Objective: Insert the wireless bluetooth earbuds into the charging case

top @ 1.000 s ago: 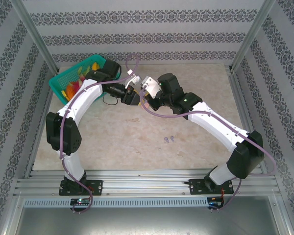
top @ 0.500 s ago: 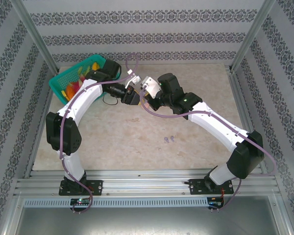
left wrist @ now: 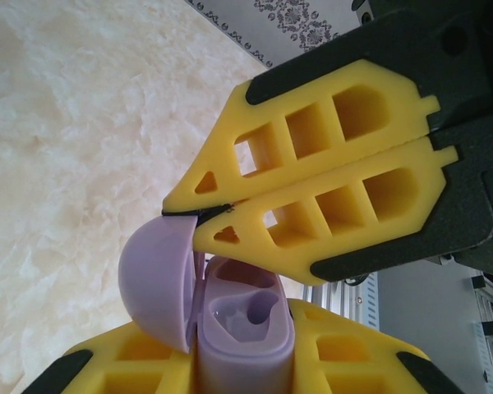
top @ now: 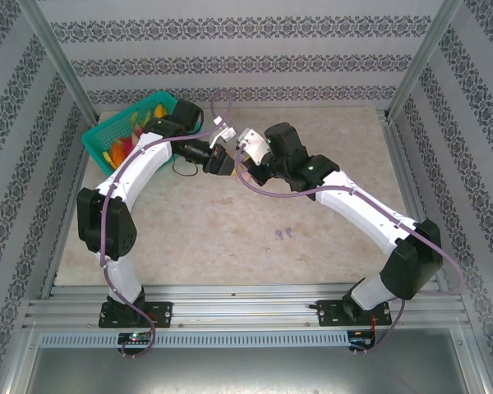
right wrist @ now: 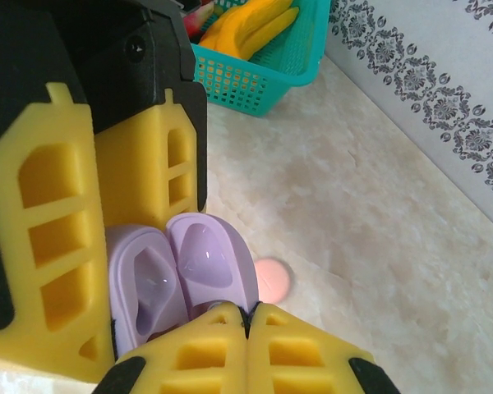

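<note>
While the left tool (left wrist: 240, 368) grips the lilac charging case (left wrist: 240, 324), domed lid (left wrist: 152, 275) hinged open, the right tool (right wrist: 248, 316), fingers pressed together, touches the lid's rim.

Pale marbled table (top: 189, 238), teal basket (top: 94, 142) at far left corner, two lilac earbuds (top: 278, 236) mid-table, pink round case (right wrist: 273, 280)

The top camera looks down from behind the arm bases over the whole table (top: 329, 139). Each wrist camera sits tight in, the left facing the right gripper (left wrist: 185, 212), the right facing the left gripper (right wrist: 127, 295). Both share the lilac case (left wrist: 242, 345).
</note>
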You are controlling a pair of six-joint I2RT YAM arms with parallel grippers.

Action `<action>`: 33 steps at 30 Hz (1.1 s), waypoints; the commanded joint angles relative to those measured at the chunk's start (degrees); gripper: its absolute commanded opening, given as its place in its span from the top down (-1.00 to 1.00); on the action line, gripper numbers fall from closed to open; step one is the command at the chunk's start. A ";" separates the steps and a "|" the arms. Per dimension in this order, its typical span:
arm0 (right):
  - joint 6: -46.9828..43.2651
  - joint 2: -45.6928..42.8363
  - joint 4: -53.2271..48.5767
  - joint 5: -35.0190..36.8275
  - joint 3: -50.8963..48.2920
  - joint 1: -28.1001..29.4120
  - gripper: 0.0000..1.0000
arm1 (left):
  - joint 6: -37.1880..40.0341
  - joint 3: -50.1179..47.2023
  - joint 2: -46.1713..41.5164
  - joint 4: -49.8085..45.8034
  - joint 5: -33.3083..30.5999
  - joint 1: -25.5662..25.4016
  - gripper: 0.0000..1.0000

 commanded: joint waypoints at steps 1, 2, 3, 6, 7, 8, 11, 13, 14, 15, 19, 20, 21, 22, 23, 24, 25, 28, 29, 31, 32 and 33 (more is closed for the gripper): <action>-0.39 0.55 0.32 0.92 1.75 0.38 0.98 | 0.72 -0.15 0.35 -0.03 1.84 -0.58 0.53; -0.39 0.55 0.34 1.00 1.76 0.40 0.98 | 0.76 -0.12 0.35 -0.06 1.85 -0.55 0.58; -0.39 0.51 0.40 1.04 1.76 0.40 0.98 | 0.76 -0.14 0.33 -0.11 1.87 -0.57 0.59; -0.28 0.52 0.49 1.12 1.94 0.40 0.95 | 0.76 -0.21 0.29 -0.09 1.95 -0.55 0.65; -0.17 0.49 0.55 1.21 2.00 0.38 0.92 | 0.84 -0.28 0.27 -0.09 1.85 -0.52 0.69; 0.14 0.46 0.57 1.19 2.09 0.38 0.83 | 0.84 -0.30 0.34 -0.14 1.87 -0.58 0.73; 2.22 0.03 0.51 1.33 2.92 -0.26 0.45 | 1.03 -0.38 0.35 -0.12 1.65 -0.58 0.86; 4.30 -0.87 0.32 0.60 3.61 -1.09 0.30 | 1.01 -0.53 0.24 0.02 1.45 -0.52 0.99; 5.33 -1.66 0.40 -0.23 3.70 -1.71 0.26 | 1.03 -0.64 0.24 0.23 1.34 -0.52 1.00; 6.28 -2.71 0.44 -1.19 3.61 -2.42 0.21 | 0.96 -0.81 0.15 0.53 1.21 -0.52 1.00; 9.98 -7.80 0.85 -3.97 1.36 -5.09 0.07 | 0.35 -1.57 -0.12 1.96 0.66 -0.47 1.00; 11.10 -9.30 0.99 -4.68 0.24 -5.97 0.03 | -0.16 -1.74 -0.29 2.64 0.33 -0.48 1.00; 12.30 -11.09 1.35 -5.54 -1.13 -7.01 0.00 | -0.79 -2.14 -0.48 3.59 -0.07 -0.50 1.00; 13.60 -12.64 1.67 -6.10 -2.43 -8.00 -0.04 | -1.25 -2.44 -0.65 4.31 -0.37 -0.47 1.00; 15.19 -14.30 1.90 -6.53 -4.19 -9.03 -0.07 | -1.65 -2.85 -0.84 5.08 -0.54 -0.50 1.00; 16.72 -16.02 1.98 -6.96 -5.63 -10.07 -0.11 | -2.42 -3.21 -0.97 6.19 -1.10 -0.52 1.00; 18.15 -17.49 2.05 -7.17 -6.92 -10.82 -0.14 | -3.39 -3.28 -1.02 6.90 -2.07 -0.46 1.00; 23.00 -21.88 2.09 -6.88 -11.07 -12.32 -0.23 | -5.83 -4.27 -1.18 9.50 -4.41 -0.57 1.00; 24.72 -23.23 1.95 -6.67 -12.46 -12.63 -0.27 | -6.55 -5.01 -1.62 11.03 -5.12 -0.54 1.00; 28.04 -25.28 1.35 -5.83 -14.77 -12.82 -0.29 | -8.90 -7.11 -2.63 14.71 -8.04 -0.62 1.00; 29.68 -26.14 0.97 -5.45 -16.02 -12.85 -0.29 | -9.35 -8.18 -3.22 16.26 -10.11 -0.71 1.00; 31.24 -26.99 0.69 -4.78 -17.44 -12.84 -0.30 | -9.34 -9.48 -4.10 17.70 -11.89 -0.78 1.00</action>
